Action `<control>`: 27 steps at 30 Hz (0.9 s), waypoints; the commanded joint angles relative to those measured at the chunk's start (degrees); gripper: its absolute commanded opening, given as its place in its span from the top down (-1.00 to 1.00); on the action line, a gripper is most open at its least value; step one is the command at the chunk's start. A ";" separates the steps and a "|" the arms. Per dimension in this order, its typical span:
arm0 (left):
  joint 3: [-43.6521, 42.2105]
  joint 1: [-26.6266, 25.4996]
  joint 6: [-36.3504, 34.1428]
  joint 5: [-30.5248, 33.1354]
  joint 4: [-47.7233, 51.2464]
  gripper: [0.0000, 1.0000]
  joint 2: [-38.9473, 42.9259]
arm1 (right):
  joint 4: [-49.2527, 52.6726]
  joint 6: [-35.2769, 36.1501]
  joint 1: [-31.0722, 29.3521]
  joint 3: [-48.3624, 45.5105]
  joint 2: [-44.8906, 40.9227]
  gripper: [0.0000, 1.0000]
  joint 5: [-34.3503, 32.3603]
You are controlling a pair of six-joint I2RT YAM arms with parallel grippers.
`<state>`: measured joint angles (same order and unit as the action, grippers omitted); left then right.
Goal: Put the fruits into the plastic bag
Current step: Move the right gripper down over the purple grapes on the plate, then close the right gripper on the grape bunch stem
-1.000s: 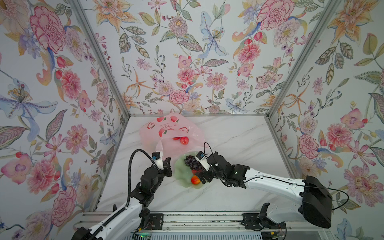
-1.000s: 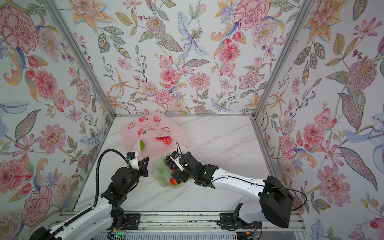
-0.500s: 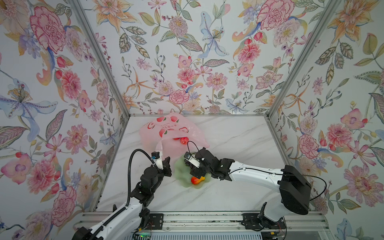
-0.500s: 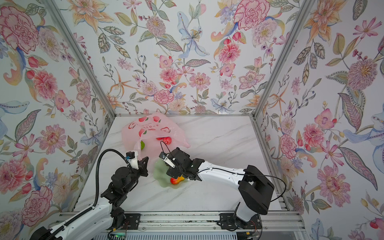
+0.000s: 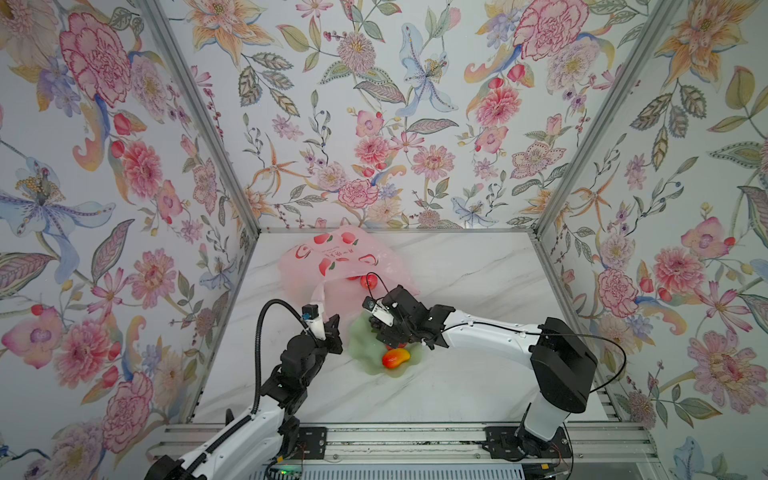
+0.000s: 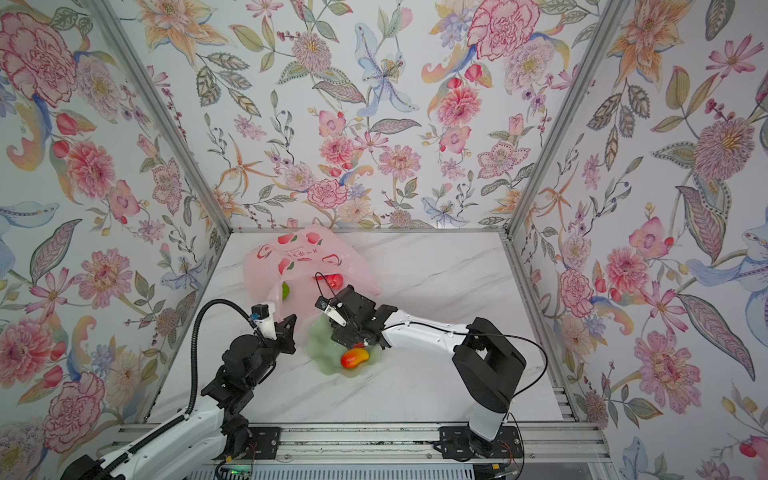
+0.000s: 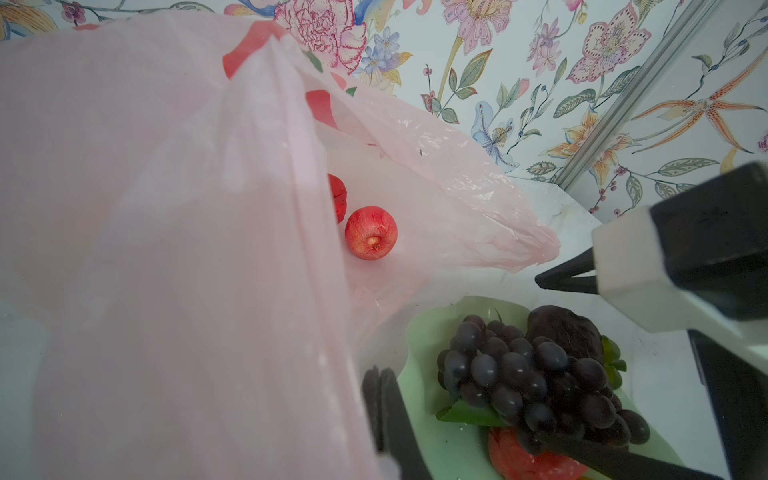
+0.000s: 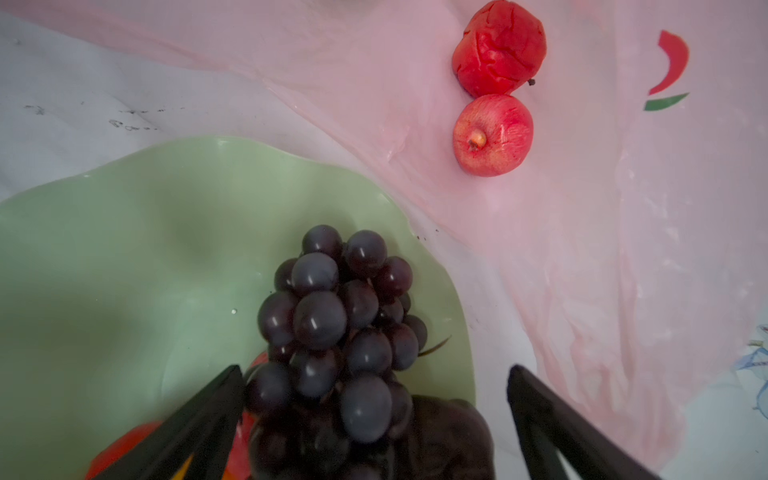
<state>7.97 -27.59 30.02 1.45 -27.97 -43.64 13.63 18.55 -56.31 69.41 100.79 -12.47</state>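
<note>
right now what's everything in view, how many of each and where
bag: 1, pale pink, far left of table
apples: 2, red, inside bag, side by side
green fruit: 1, green, inside bag
plate: 1, pale green, on table in front of bag
grapes: 1 bunch, dark purple, on plate
maroon fruit: 1, dark maroon, on plate beside grapes
mango: 1, red-yellow, plate's near edge
strawberry: 1, red, on plate, partly under grapes
table: 1, white marble
walls: 3, floral, around table
left fingers: 1 pair, black, shut on bag
right fingers: 1 pair, black, open either side of grapes

Bright even light, blurred wrist foregrounds
</note>
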 commanded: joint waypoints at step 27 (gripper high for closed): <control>-0.32 0.92 0.39 -1.03 0.01 1.00 0.03 | -6.29 -8.62 1.75 -1.82 -1.86 -0.17 7.09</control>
<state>7.88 -27.31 30.02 0.58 -27.97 -44.16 12.80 13.08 -54.57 70.28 103.83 -7.29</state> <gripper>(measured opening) 0.042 0.594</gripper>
